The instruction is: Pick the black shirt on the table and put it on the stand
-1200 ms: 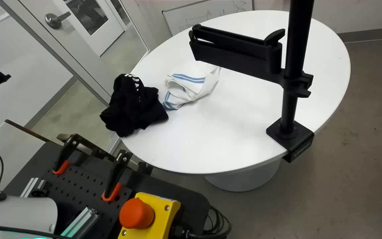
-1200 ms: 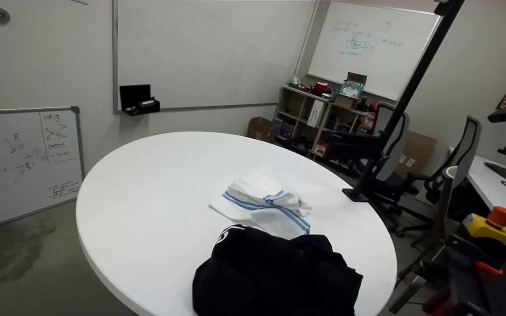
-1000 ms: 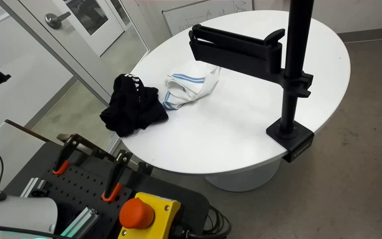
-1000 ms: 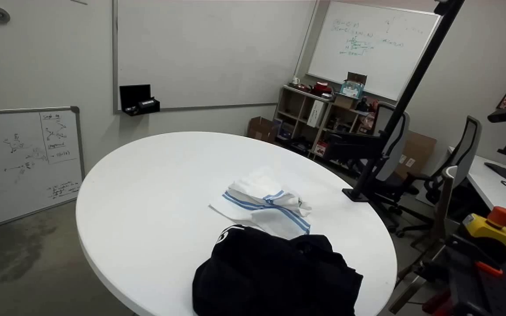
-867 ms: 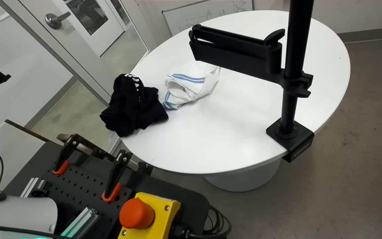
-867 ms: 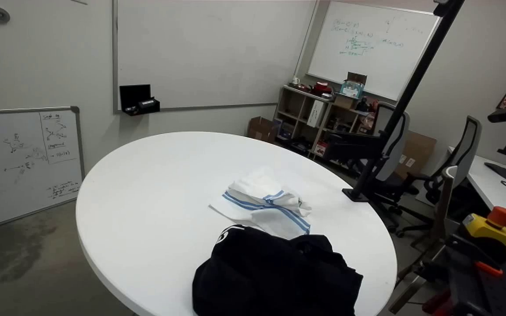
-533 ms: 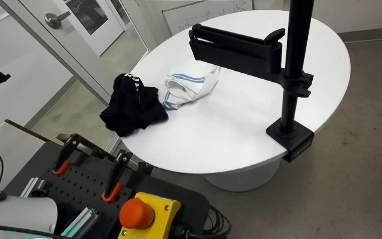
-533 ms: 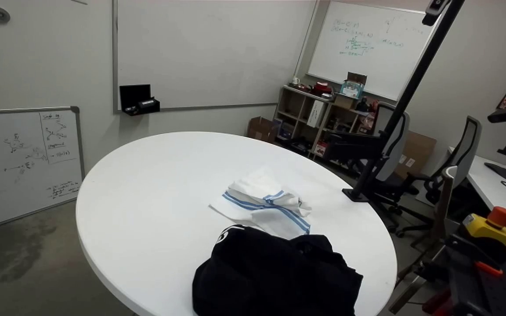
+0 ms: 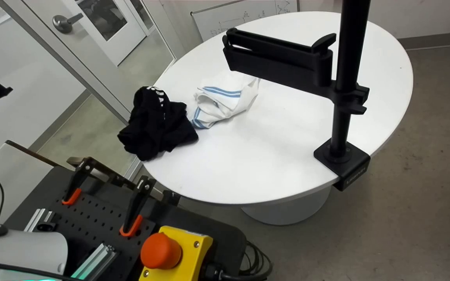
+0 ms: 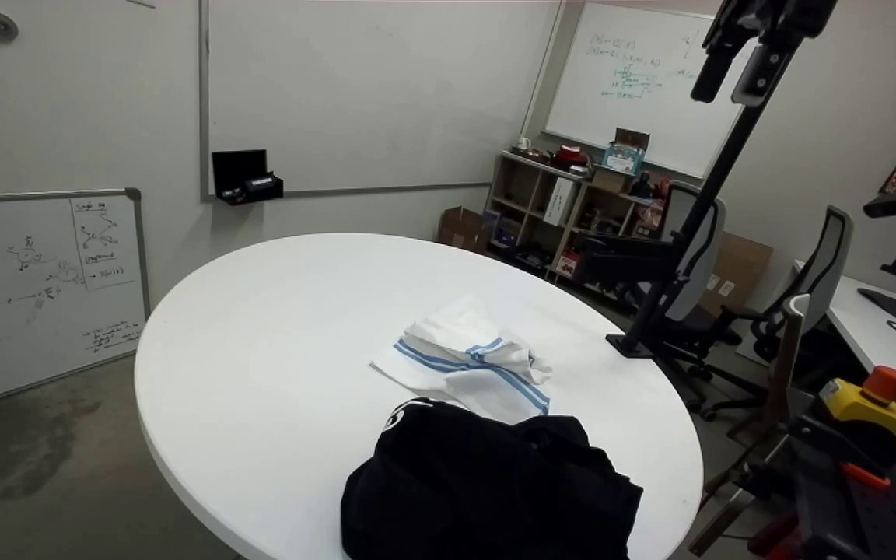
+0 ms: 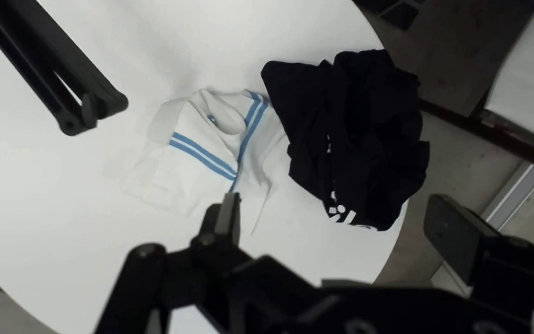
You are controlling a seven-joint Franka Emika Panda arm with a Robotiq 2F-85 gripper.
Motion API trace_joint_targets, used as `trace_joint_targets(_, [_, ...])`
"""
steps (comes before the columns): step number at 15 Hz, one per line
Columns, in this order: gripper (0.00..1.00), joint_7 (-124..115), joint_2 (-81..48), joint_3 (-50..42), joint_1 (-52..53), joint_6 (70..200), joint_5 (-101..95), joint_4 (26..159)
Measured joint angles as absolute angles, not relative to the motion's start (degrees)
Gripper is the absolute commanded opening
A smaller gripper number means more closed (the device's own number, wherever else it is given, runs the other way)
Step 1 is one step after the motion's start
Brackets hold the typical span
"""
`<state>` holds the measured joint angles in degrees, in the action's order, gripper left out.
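In the wrist view your spread claw [image 11: 334, 204] has the stand [image 11: 40, 51] far left, the towel [image 11: 202, 171] nearer left, and, straight ahead of its gap on the desk [image 11: 40, 199] below, the black shirt [image 11: 359, 130], a heap with no clear long axis.

There is one gripper [image 11: 335, 208], one shirt [image 9: 156, 127], one cloth [image 9: 227, 102] and two orange-tipped clamps [image 9: 136, 203].

The gripper [image 10: 726, 96] has apparently come lower in an exterior view.
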<state>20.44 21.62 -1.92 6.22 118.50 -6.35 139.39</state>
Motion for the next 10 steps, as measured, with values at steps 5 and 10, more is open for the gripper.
trace_joint_targets(5, [1.0, 28.95, 14.59, 0.46, 10.46, 123.54, -6.03, 141.65])
trace_joint_targets(10, [1.0, 34.52, 4.35, 2.99, 11.19, 129.38, -6.88, 141.69])
